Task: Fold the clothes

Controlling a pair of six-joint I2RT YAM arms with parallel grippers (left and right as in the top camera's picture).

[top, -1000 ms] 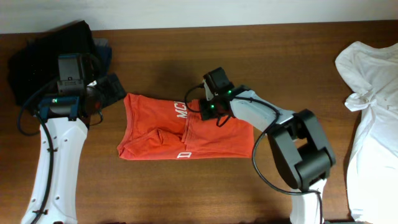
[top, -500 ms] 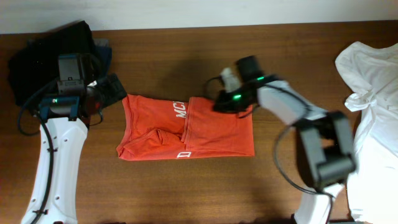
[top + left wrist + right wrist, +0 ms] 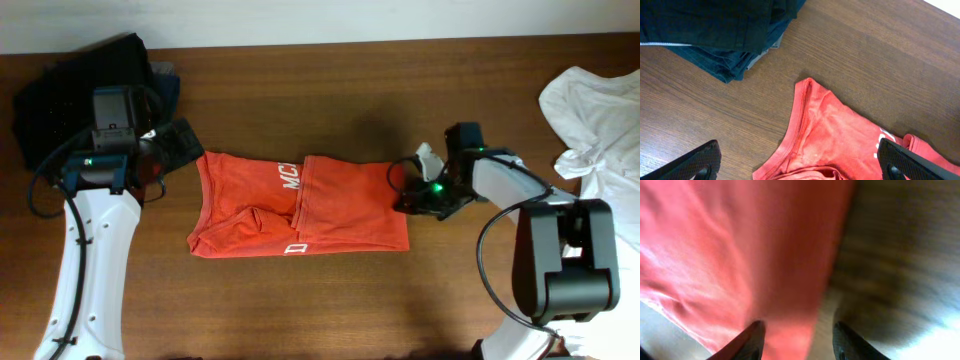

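Note:
The red-orange T-shirt (image 3: pixel 300 205) lies partly folded in the middle of the table, with bits of white lettering showing. It also shows in the left wrist view (image 3: pixel 835 135) and, blurred, in the right wrist view (image 3: pixel 740 245). My left gripper (image 3: pixel 168 155) is open and empty, high above the table, left of the shirt's upper left corner; its fingers (image 3: pixel 800 167) are spread wide. My right gripper (image 3: pixel 405 192) is at the shirt's right edge. Its fingers (image 3: pixel 799 342) are open and straddle that edge, holding nothing.
A pile of black and navy garments (image 3: pixel 70 90) lies at the back left, also in the left wrist view (image 3: pixel 715 30). A plain white shirt (image 3: pixel 600 130) lies crumpled along the right side. The table is brown wood (image 3: pixel 300 310).
My right gripper has moved right, from the fold in the shirt's middle to the shirt's right edge. The shirt and my left arm have not moved.

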